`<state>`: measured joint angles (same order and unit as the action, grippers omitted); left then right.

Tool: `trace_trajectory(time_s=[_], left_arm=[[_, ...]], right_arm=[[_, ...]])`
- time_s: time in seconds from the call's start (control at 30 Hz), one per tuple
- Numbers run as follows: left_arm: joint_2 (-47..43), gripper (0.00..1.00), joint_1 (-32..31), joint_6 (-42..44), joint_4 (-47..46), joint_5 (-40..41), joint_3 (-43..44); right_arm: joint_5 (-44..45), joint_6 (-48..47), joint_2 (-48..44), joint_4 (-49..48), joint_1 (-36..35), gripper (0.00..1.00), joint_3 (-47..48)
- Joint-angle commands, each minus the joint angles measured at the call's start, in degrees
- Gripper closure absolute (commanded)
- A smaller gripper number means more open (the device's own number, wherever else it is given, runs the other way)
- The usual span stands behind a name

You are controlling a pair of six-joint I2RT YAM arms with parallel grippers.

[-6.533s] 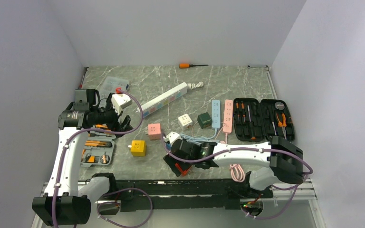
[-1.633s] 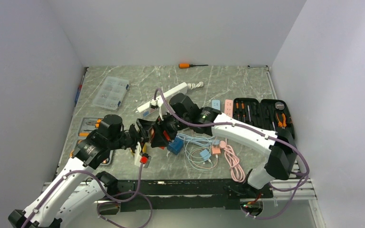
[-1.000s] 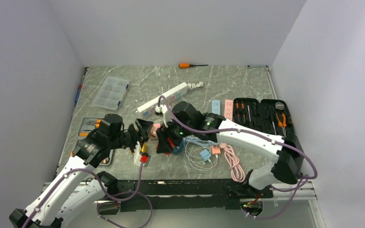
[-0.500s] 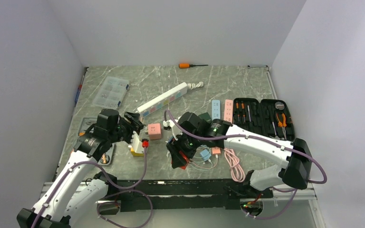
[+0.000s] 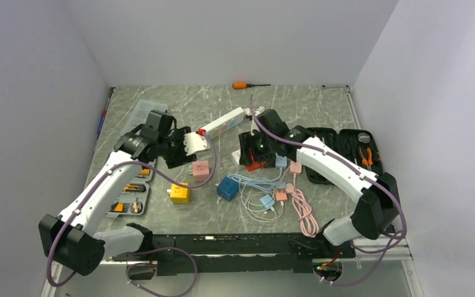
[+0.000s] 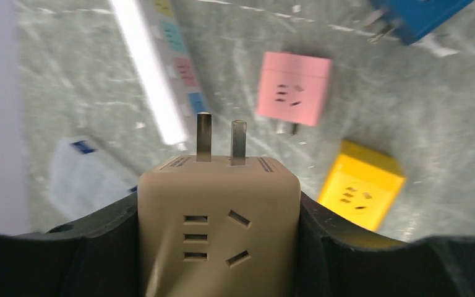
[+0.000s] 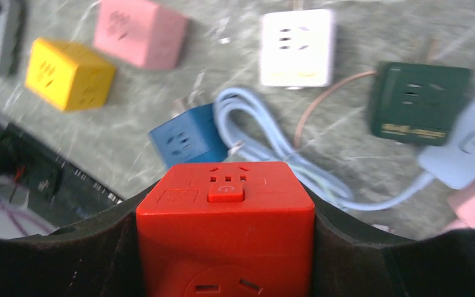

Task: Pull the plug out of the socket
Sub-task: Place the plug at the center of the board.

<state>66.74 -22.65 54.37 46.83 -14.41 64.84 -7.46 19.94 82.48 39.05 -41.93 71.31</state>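
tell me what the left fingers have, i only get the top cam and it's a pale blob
Observer: The left fingers clamp a beige cube adapter. Its two flat prongs stick out bare, with nothing plugged onto them.
Operator: and that red bit on the right, plug or socket
Observer: The right fingers clamp a red cube socket with a raised button on its upper face. No prongs show.
Operator: anything stuck in it
Observer: No, the slots low on its near face look empty.
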Motion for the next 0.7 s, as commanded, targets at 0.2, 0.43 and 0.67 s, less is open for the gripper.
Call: trace_trajectory(time_s=[0.2, 0.43, 0.67], left_arm=[[10.3, 1.00, -9.2, -21.8, 3.8, -10.8, -2.0], [13.4, 1.00, -12.1, -20.6, 1.3, -15.7, -7.7], [18.9, 1.00, -12.7, -19.6, -3.6, -14.1, -11.0]], right_arm=[[4.1, 3.7, 6.7, -4.1, 4.2, 1.00, -2.0], [4.6, 3.3, 13.1, -5.1, 4.2, 1.00, -0.3], [7.1, 4.0, 20.5, -6.5, 4.7, 1.00, 2.3]])
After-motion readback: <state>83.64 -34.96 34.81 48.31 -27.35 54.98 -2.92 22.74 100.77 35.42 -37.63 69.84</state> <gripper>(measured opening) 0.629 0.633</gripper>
